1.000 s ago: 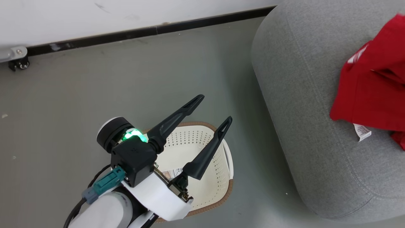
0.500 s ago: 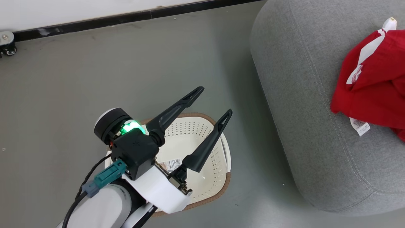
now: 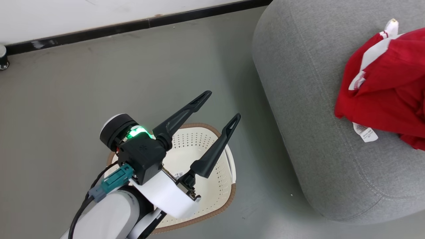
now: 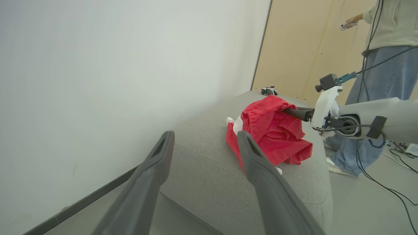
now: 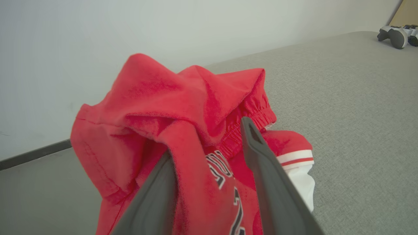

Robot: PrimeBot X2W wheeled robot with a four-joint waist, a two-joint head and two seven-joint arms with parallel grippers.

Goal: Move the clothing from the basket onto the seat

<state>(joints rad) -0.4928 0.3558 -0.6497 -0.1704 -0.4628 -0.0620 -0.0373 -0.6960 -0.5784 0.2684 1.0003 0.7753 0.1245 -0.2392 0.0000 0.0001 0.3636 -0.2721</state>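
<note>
Clothing [image 3: 385, 96]: one bright-red heap, lying on the seat [image 3: 315, 132] near its rounded end, well apart from the basket [image 3: 199, 141]. A white care tag [image 3: 364, 132] hangs from the heap's near edge onto the grey fabric.

Count from the head view: one basket, one seat, one heap. The basket stands on the grey floor [image 3: 66, 99] beside the seat, not touching it. Its inside shows perforated wall and a label sticker [image 3: 179, 174].

My left gripper [image 3: 223, 105] hovers above the basket, fingers spread wide, nothing between them.

The right wrist view shows what the head view does not. The heap is at least two pieces: a red piece with an elastic band on top, and under it a jersey [image 5: 228, 189] with black numbers and a white sleeve. My right gripper [image 5: 207, 140] is in that heap with its fingers apart. Red cloth drapes over one finger and hides its tip; the other finger is bare. No pinch on the cloth that I can see.

That view also shows two game controllers [image 5: 396, 34] on the far part of the seat.

The left wrist view adds the side look: one dark finger [image 4: 295, 113] of my right gripper reaching into the heap, the white wall [image 4: 98, 65] behind the seat, and one person [image 4: 382, 65] standing beyond the seat, holding a small handset [image 4: 346, 25].
</note>
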